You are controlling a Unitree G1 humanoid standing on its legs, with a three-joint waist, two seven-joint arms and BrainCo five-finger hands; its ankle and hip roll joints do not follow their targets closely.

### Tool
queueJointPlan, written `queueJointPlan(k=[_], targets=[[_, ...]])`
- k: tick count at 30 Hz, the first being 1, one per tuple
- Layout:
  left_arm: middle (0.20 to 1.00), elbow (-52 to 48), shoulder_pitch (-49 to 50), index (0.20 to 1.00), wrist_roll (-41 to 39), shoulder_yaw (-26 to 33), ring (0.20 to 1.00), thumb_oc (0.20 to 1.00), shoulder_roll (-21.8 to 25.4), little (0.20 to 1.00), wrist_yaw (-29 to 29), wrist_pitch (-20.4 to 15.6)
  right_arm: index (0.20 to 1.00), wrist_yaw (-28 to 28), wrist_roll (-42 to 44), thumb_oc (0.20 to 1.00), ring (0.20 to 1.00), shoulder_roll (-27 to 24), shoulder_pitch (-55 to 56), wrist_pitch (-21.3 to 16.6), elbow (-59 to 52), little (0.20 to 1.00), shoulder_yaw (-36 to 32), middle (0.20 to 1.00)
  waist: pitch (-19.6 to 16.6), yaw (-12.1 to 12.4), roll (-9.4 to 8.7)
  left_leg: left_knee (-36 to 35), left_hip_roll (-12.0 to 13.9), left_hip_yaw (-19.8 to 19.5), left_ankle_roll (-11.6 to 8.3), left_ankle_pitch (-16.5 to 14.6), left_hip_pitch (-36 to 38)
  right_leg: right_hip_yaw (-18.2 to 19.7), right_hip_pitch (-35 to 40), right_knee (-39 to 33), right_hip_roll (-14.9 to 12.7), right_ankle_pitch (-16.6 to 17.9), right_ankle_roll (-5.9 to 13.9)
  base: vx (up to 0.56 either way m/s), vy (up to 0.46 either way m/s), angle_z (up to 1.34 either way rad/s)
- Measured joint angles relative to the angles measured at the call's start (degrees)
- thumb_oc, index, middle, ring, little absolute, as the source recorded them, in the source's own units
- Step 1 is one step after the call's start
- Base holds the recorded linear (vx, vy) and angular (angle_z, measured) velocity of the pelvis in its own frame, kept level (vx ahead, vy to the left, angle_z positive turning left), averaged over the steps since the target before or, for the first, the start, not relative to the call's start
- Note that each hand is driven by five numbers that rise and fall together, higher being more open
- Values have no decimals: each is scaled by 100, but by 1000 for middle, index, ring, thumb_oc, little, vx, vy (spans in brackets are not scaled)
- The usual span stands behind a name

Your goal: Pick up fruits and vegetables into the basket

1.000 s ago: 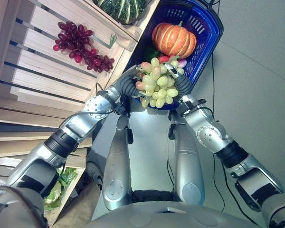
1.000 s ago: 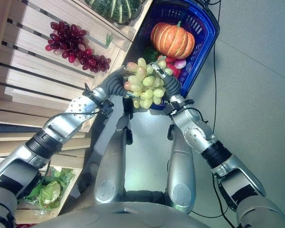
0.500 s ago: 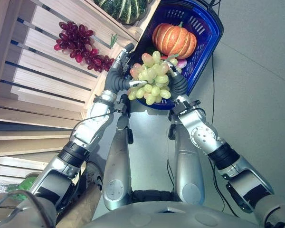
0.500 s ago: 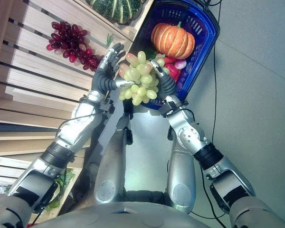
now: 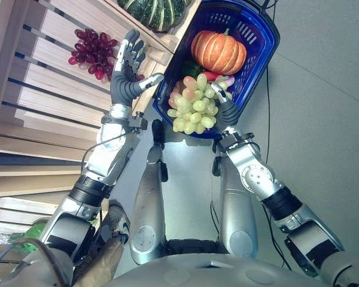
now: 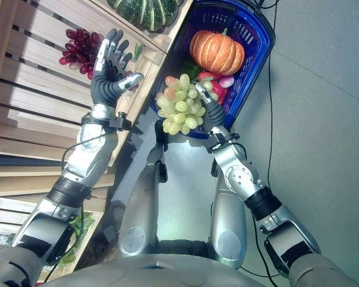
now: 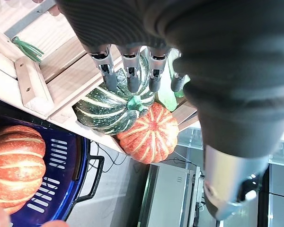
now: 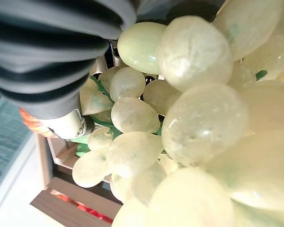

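Green grapes (image 5: 193,110) sit in our right hand (image 5: 222,109), seemingly curled around them, over the basket (image 5: 257,45); our left hand (image 5: 125,75) is spread open.

The green grapes (image 5: 193,109) in the right hand (image 5: 222,106) look smooth, waxy and translucent. Just beyond them, the blue basket (image 5: 260,45) is glossy slotted plastic. By the left hand (image 5: 124,78), the crate slats (image 5: 42,89) are pale, matt, unfinished wood.

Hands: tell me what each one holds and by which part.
The right hand holds the green grapes, fingers curled against the bunch's side, over the blue basket. The left hand is open, holding nothing.
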Motion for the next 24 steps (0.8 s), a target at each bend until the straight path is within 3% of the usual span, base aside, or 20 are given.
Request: queueJointPlan(k=[10,20,24], targets=[[1000,551,-223,1000,18,23,1000,1000,-35,1000,138,-64,200,-142,-360,200,200,15,-226,-266,270,200,-358,200,0,-10,0,2,2,4,6,13,4,2,8,1,0,-8,2,0,0,0],[1000,1318,-808,1000,13,73,1000,1000,-21,1000,-32,-130,200,-678,-776,200,200,-48,-1463,-190,2195,200,-910,200,1,97,3,16,1,-40,-34,42,4,-27,29,14,-2,-8,-1,0,0,0],[1000,1596,-1081,1000,10,64,1000,1000,16,1000,-40,-128,200,-681,-714,200,200,-119,-1971,32,3169,200,-999,200,7,169,16,21,-2,-171,-51,63,3,-156,99,22,-24,-27,-28,10,-23,11]])
